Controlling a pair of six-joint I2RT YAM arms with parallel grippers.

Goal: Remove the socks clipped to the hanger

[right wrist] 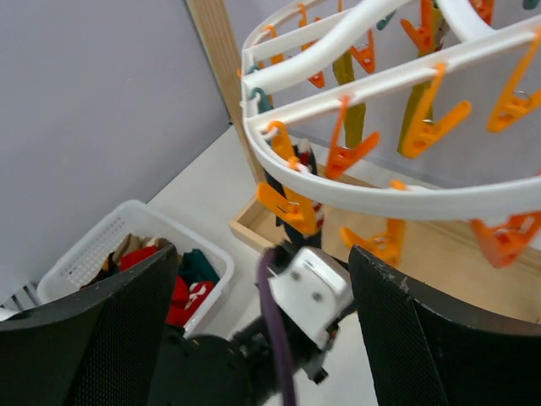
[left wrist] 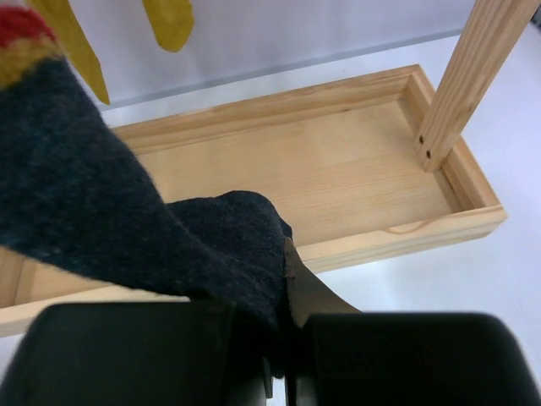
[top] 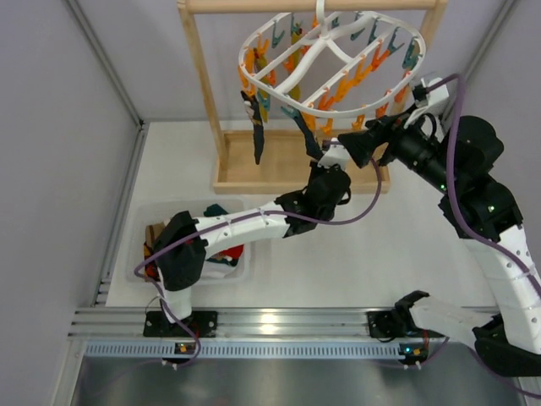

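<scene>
The white oval hanger (top: pixel 330 59) hangs from the wooden stand, with orange and teal pegs. Two dark navy socks are clipped to its near rim, one (top: pixel 256 127) on the left and one (top: pixel 306 135) further right. My left gripper (top: pixel 325 162) is shut on the lower end of the right one, which fills the left wrist view (left wrist: pixel 127 228) and has a red and yellow band at its top. Mustard yellow socks (left wrist: pixel 169 17) hang behind. My right gripper (top: pixel 355 145) is open and empty, just below the hanger's rim (right wrist: pixel 380 199), with its fingers (right wrist: pixel 101 338) wide apart.
The wooden stand's flat tray base (left wrist: pixel 338 161) lies beyond and below the left gripper, and its post (left wrist: pixel 461 85) stands upright off to the side. A white plastic bin (top: pixel 139 245) with red and teal socks stands at the left, also in the right wrist view (right wrist: pixel 84 254). Grey walls close in the sides.
</scene>
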